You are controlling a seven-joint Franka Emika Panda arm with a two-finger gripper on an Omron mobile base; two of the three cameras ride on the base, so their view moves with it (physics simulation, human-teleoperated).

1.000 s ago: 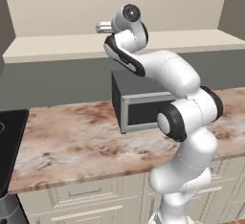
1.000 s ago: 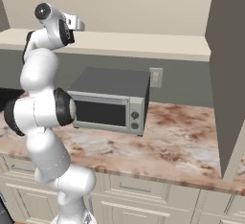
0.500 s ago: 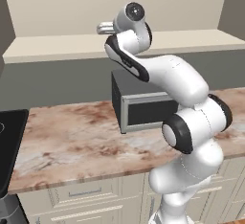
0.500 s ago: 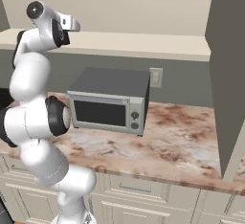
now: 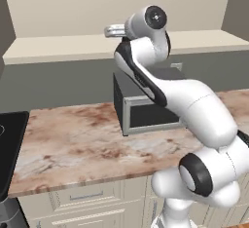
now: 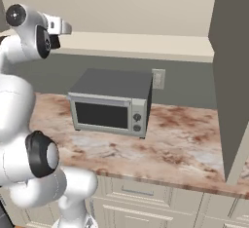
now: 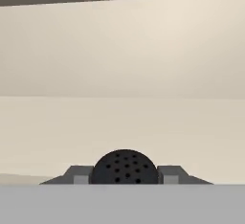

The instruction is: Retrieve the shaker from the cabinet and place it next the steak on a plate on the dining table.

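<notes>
The shaker (image 7: 124,167) shows its black, perforated round cap in the hand view, pinched between the two dark fingertips (image 7: 80,175) of my gripper (image 7: 124,176). The gripper is shut on the shaker. Behind it lie the cabinet's cream shelf board (image 7: 124,122) and beige back wall. From the base, my gripper (image 5: 109,30) (image 6: 66,27) hovers just above the front edge of the cabinet shelf (image 5: 53,47) (image 6: 146,44), with the arm stretched high. The steak, the plate and the dining table are out of view.
A dark grey microwave (image 5: 146,106) (image 6: 111,103) stands on the marbled counter (image 5: 73,139) (image 6: 185,144) below the shelf. A black cooktop (image 5: 8,144) lies at the left. A dark tall panel (image 6: 233,76) rises at the right.
The arm's lower joints have swung down and toward the base, and the hand has drawn back slightly over the shelf's front edge. The grip on the shaker is unchanged.
</notes>
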